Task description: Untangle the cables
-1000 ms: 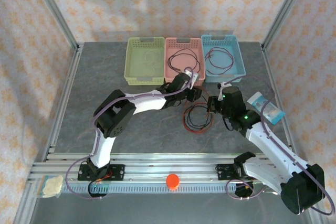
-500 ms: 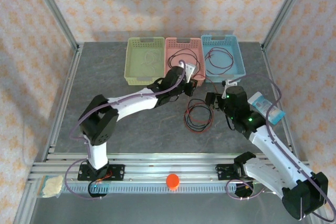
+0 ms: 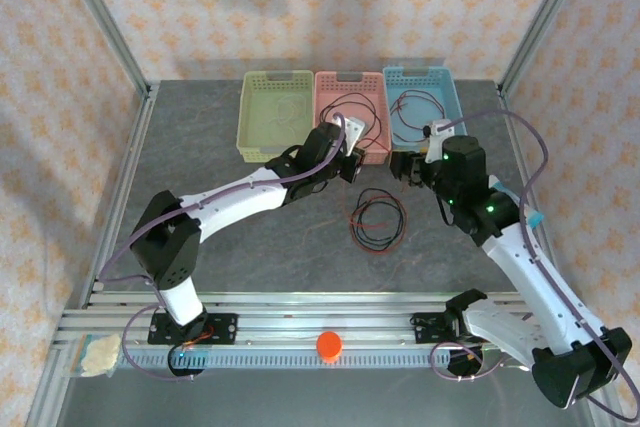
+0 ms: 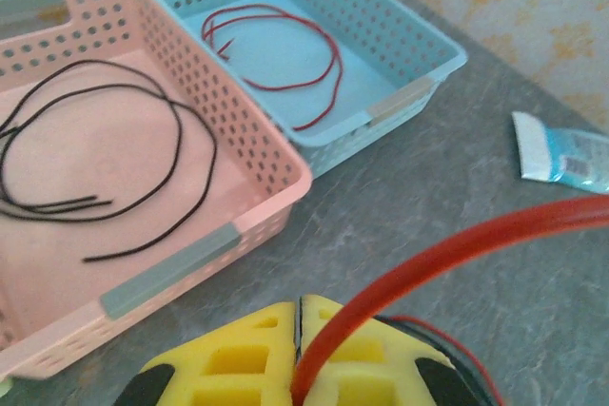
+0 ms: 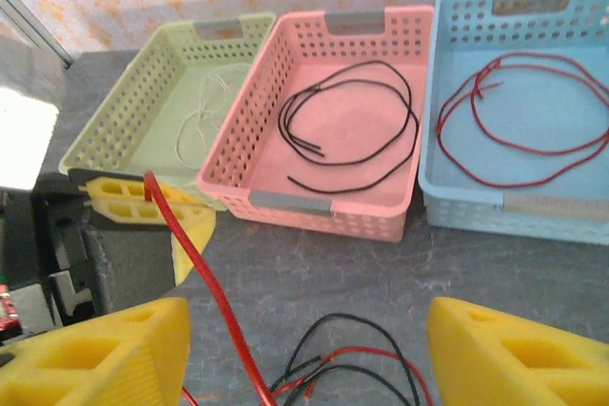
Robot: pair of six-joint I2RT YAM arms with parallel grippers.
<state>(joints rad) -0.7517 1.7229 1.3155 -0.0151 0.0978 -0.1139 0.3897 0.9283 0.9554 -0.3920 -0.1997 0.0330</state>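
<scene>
— We've got the left gripper (image 4: 300,325) pinched tight on a red cable (image 4: 428,254), just short of the pink basket (image 4: 162,278).
— And our right gripper (image 5: 306,344) hangs with its jaws wide apart. We see the red-and-black tangle (image 3: 378,219) lying on the table (image 3: 200,147) between the arms.

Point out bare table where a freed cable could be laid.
Free: the table left of the green basket, and the strip between the cable tangle and the front rail. Crowded: just before the pink basket and blue basket.
</scene>
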